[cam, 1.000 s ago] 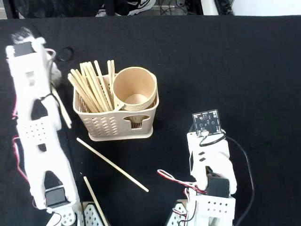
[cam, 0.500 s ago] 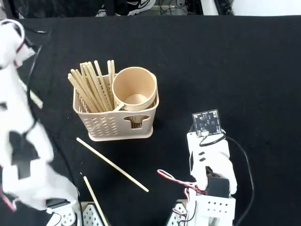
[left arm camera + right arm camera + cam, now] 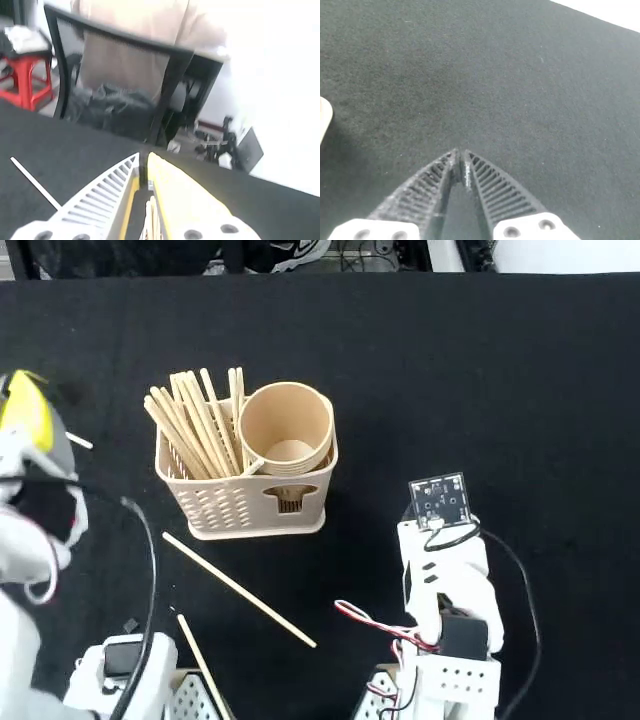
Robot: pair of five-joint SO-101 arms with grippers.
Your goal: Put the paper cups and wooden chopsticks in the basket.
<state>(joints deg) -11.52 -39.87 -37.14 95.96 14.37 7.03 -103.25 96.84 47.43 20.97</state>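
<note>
The beige basket (image 3: 250, 510) stands left of the table's middle. Several wooden chopsticks (image 3: 195, 425) lean in its left compartment, and nested paper cups (image 3: 287, 430) fill the right one. One chopstick (image 3: 240, 590) lies slantwise on the black cloth in front of the basket. A second chopstick (image 3: 197, 652) lies near the front edge. My left gripper (image 3: 142, 159) is raised at the far left (image 3: 25, 410), shut and empty, and a chopstick (image 3: 31, 183) lies on the cloth below it. My right gripper (image 3: 460, 162) is shut and empty, low over the bare cloth, on its arm (image 3: 445, 570) right of the basket.
The right half of the black table (image 3: 520, 390) is bare cloth. A red and white cable (image 3: 365, 620) loops beside the right arm's base. Behind the table's far edge stands a black mesh chair (image 3: 120, 75).
My left arm has risen from beside the basket and swung to the far left with its gripper empty, leaving the chopstick on the cloth. The right arm, basket and other loose chopsticks have not moved.
</note>
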